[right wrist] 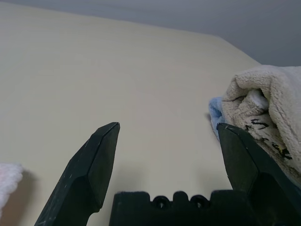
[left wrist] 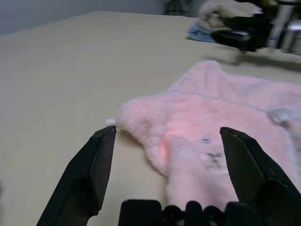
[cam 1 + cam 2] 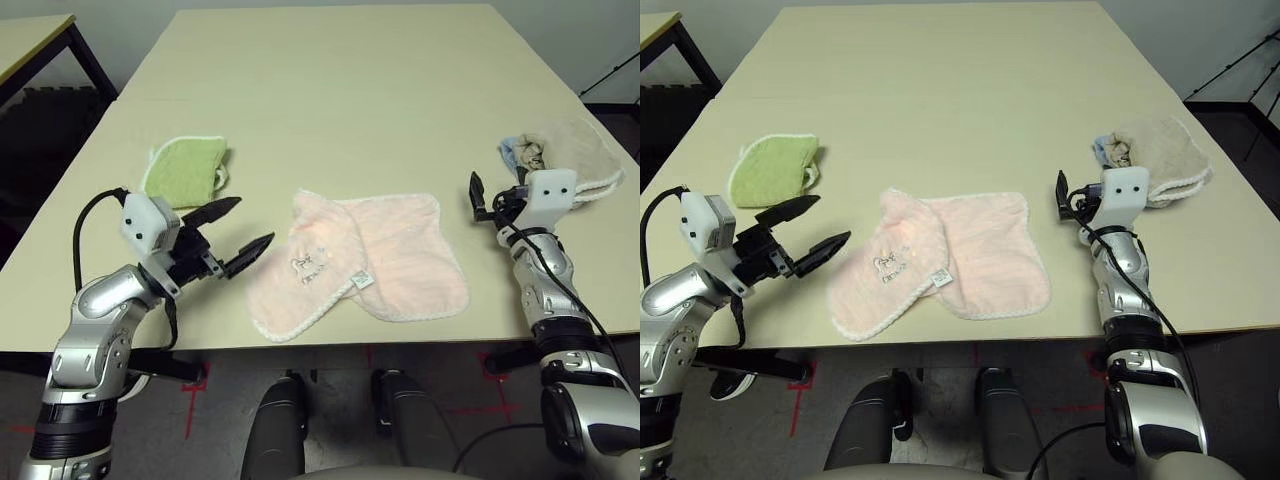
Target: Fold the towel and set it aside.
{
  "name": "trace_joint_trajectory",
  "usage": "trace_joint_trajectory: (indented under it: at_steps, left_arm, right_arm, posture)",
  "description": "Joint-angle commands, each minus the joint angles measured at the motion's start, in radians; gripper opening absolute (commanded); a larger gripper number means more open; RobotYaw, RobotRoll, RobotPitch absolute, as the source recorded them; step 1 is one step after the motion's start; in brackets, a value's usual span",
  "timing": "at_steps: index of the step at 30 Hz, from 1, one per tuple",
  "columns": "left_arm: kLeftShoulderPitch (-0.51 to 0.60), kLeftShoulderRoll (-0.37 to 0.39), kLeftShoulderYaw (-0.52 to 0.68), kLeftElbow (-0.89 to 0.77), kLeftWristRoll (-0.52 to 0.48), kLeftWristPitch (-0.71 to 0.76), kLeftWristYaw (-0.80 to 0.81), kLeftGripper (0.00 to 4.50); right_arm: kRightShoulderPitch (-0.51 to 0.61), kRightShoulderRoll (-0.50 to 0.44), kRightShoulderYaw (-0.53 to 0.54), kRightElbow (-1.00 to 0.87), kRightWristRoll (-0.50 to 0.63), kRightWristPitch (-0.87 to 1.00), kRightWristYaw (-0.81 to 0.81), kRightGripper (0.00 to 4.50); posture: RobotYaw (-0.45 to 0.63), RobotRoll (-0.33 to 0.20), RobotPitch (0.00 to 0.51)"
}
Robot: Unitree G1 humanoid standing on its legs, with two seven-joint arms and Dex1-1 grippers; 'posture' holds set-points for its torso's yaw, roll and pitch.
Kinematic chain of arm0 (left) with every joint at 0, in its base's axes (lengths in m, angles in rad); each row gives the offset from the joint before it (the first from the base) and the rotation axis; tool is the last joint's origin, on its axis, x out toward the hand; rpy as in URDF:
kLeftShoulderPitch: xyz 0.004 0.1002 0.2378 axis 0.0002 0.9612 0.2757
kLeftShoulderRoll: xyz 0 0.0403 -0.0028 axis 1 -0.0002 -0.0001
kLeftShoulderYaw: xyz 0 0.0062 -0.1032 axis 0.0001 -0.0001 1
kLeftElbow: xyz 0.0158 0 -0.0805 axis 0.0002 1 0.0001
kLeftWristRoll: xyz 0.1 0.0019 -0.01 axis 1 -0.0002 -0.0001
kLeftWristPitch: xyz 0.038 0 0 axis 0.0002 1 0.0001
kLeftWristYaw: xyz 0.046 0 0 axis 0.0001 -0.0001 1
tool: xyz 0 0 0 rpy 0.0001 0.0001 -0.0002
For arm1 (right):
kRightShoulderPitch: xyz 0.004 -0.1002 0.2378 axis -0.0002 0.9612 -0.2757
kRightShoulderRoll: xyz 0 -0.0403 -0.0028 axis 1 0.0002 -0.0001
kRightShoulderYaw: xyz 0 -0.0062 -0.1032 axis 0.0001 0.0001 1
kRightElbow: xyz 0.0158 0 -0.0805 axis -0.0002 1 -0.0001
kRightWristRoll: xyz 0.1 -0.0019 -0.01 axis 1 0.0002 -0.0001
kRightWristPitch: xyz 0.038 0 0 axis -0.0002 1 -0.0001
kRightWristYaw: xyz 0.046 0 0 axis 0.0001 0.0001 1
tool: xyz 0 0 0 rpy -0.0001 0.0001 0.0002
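The pale pink towel (image 3: 385, 260) lies rumpled and partly folded over itself near the table's front edge, at the middle. Its dark embroidered mark (image 3: 305, 265) and small tag (image 3: 360, 281) face up on the left flap. My left gripper (image 3: 254, 222) hovers open just left of the towel, its fingers pointing at the towel's left edge (image 2: 141, 113). Over on the right, my right gripper (image 3: 487, 196) stands open beside the towel's right corner, apart from the cloth and holding nothing.
A small green cloth (image 3: 185, 168) lies behind my left gripper. A beige-and-blue cloth bundle (image 3: 565, 155) sits close behind my right gripper. The beige table (image 3: 350, 90) stretches away bare behind the towel. A second table corner (image 3: 30, 35) stands far left.
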Motion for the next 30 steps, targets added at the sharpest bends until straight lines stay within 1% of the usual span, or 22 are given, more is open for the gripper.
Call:
trace_joint_trajectory:
  at_steps: [1, 4, 11, 16, 20, 22, 27, 30]
  left_arm:
    - [0.023, 0.021, -0.015, -0.001, -0.029, -0.023, -0.088, 4.5]
    - [0.027, 0.05, -0.02, 0.022, -0.007, -0.029, -0.13, 4.5]
    - [0.011, 0.071, -0.023, 0.05, -0.002, -0.07, -0.184, 4.5]
    - [0.006, 0.074, -0.023, 0.052, -0.004, -0.068, -0.195, 4.5]
    - [0.0, 0.069, -0.021, 0.057, 0.001, -0.065, -0.181, 4.5]
    - [0.0, 0.067, -0.022, 0.058, 0.004, -0.063, -0.176, 4.5]
    - [-0.003, 0.065, -0.029, 0.067, 0.009, -0.061, -0.17, 4.5]
    - [-0.005, 0.066, -0.033, 0.071, 0.013, -0.058, -0.166, 4.5]
  right_arm:
    - [-0.006, -0.009, -0.007, 0.033, 0.005, -0.021, 0.014, 4.47]
    - [-0.012, -0.011, -0.004, 0.038, 0.003, -0.026, 0.022, 4.47]
    - [-0.02, -0.024, -0.004, 0.054, 0.006, -0.024, 0.047, 4.47]
    - [-0.028, -0.029, 0.003, 0.059, 0.013, -0.024, 0.096, 4.47]
    - [-0.05, -0.044, -0.01, 0.048, 0.053, 0.008, 0.168, 4.47]
    - [-0.056, -0.055, -0.012, 0.025, 0.096, 0.075, 0.241, 4.47]
    - [-0.048, -0.09, -0.007, -0.109, 0.233, 0.401, 0.407, 4.47]
    - [-0.055, -0.122, 0.008, -0.165, 0.242, 0.549, 0.424, 4.47]
  posture:
    - [-0.08, 0.0, 0.122]
    - [-0.08, 0.0, 0.122]
    - [-0.09, 0.0, 0.124]
    - [-0.09, 0.0, 0.124]
    - [-0.09, 0.0, 0.124]
    - [-0.09, 0.0, 0.124]
    - [-0.09, 0.0, 0.127]
    - [-0.09, 0.0, 0.127]
